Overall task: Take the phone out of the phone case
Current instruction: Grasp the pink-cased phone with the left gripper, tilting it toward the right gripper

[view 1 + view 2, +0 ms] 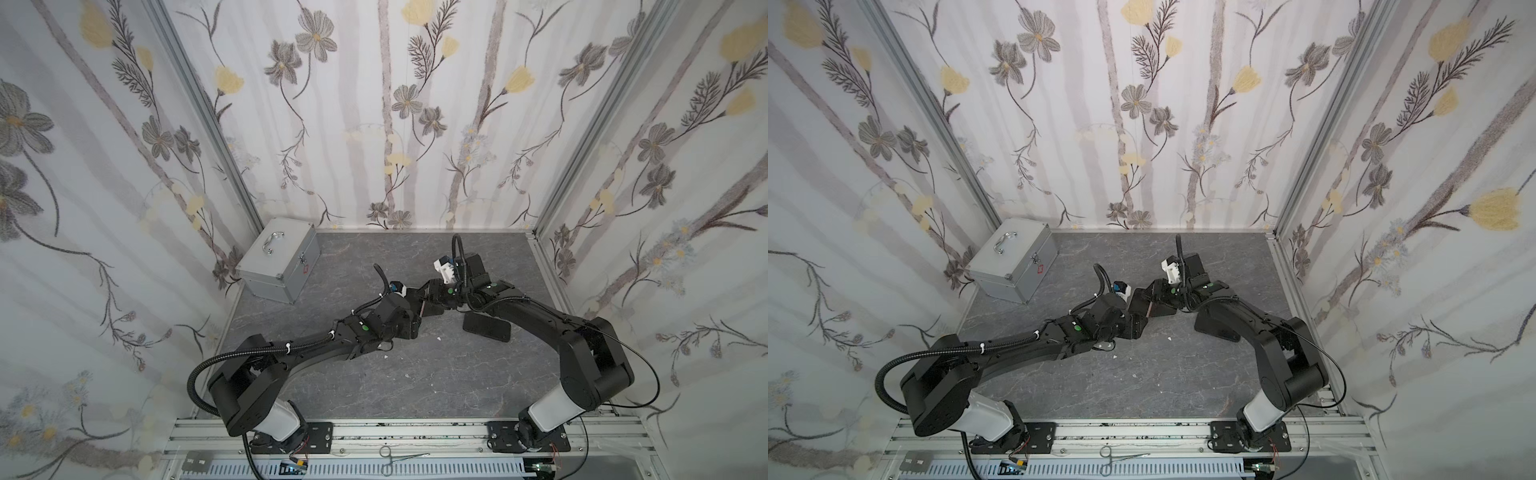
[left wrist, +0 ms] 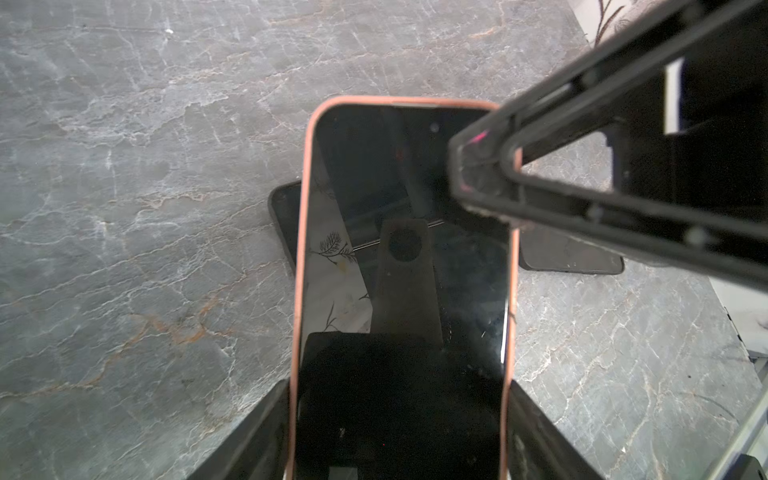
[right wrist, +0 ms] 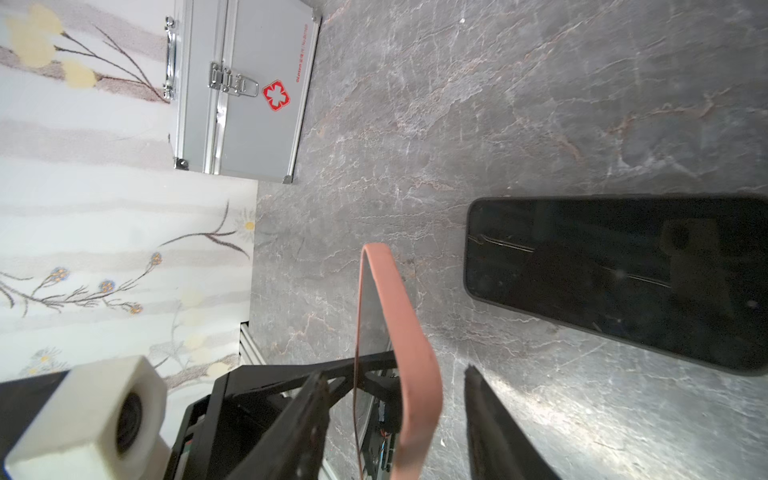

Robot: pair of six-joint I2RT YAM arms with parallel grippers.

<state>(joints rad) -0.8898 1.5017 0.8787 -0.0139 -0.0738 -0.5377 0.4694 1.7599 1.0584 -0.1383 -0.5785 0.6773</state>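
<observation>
1. Left wrist view: looking along the phone point(image 2: 399, 270), showing a glossy black screen mirroring the floral wallpaper point(image 3: 104, 199).
2. Wearing a salmon-pink phone case point(image 2: 305, 208), matte, thin-rimmed, rounding softly at the corners.
3. Clenching the left claw point(image 2: 399, 386) on the case's long edges, holding the phone clear above the counter point(image 2: 124, 208), mid-counter in both top views.
4. Straddling the case's free end with the right claw point(image 3: 395, 372), released, leaving a clear gap beside the pink back.
5. Hanging over a black phone point(image 3: 623, 274), a rounded slab with a shiny face, lying flat on the grey, veined, stone-look surface.
6. Sharing the counter with a smooth-sided silver first-aid box point(image 1: 278, 266) in the far left corner, bearing a red cross, metal latch and handle.
</observation>
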